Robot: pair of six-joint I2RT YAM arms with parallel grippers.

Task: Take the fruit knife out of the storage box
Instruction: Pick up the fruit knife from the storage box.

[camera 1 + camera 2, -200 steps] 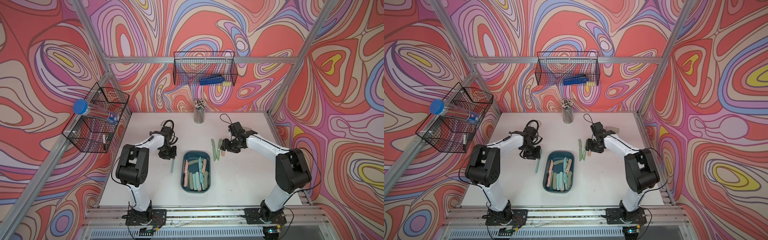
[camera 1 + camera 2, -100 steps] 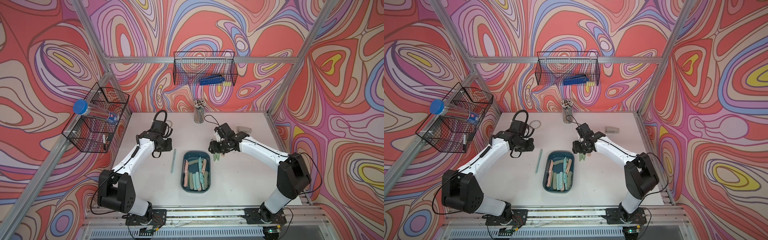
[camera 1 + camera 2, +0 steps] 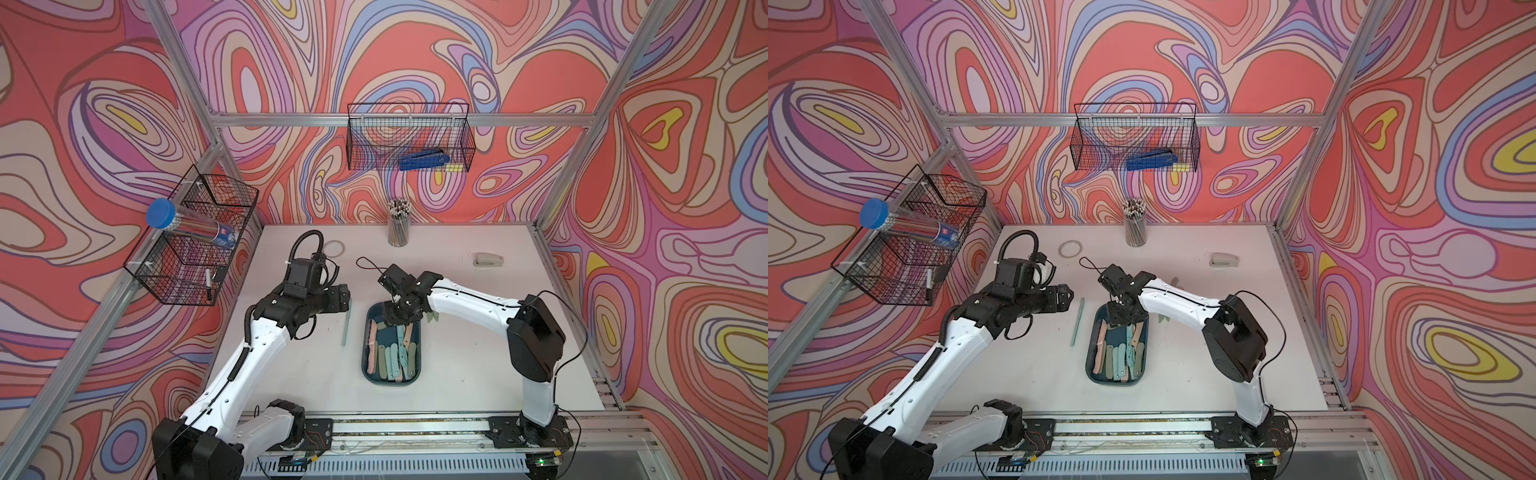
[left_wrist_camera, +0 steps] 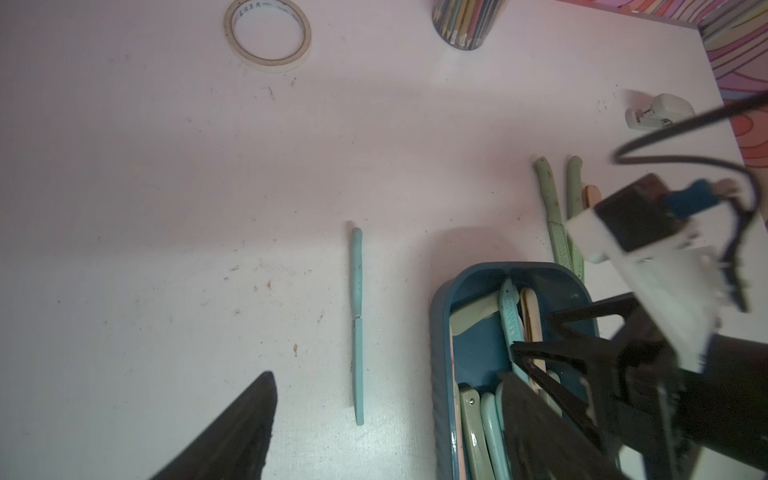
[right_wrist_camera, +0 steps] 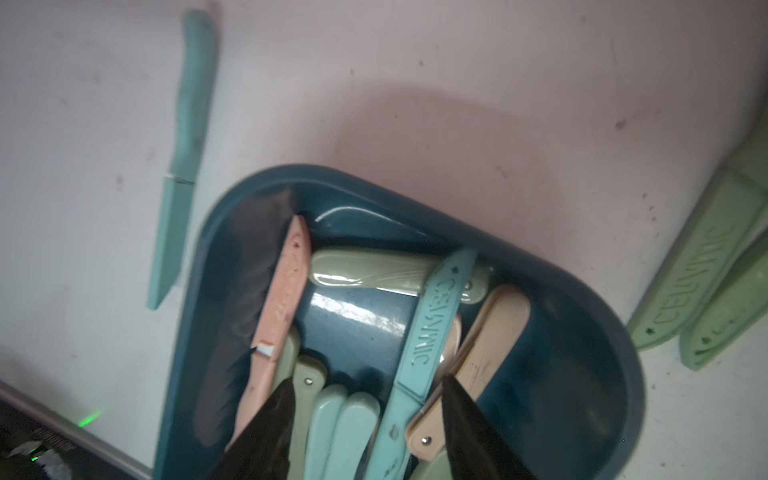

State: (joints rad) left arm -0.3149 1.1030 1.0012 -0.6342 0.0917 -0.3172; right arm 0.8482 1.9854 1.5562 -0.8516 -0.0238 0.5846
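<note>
Layout on the white bench (image 3: 478, 374)
Dark teal plastic storage box (image 3: 390, 382) holds pastel sheathed knives (image 3: 392, 353); slim teal knife (image 3: 345, 326) lies left, two pale-green knives (image 5: 685, 286) right.

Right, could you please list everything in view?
Dark teal plastic storage box: one, teal, table centre.
Fruit knives: several; pink, green, teal, beige; in the box.
Teal knife: one, teal, table, left of box.
Loose knives: three, green and beige, table right of box.
Tape roll: one, cream, table back.
Pencil cup: one, grey, table back.
Stapler: one, grey, back right.
Back wire basket: one, black, holds blue tool.
Left wire basket: one, black, holds blue-capped clear tube.
Table: one, white.
Left hand: black, open, near teal knife.
Right hand: black, open, over box.
</note>
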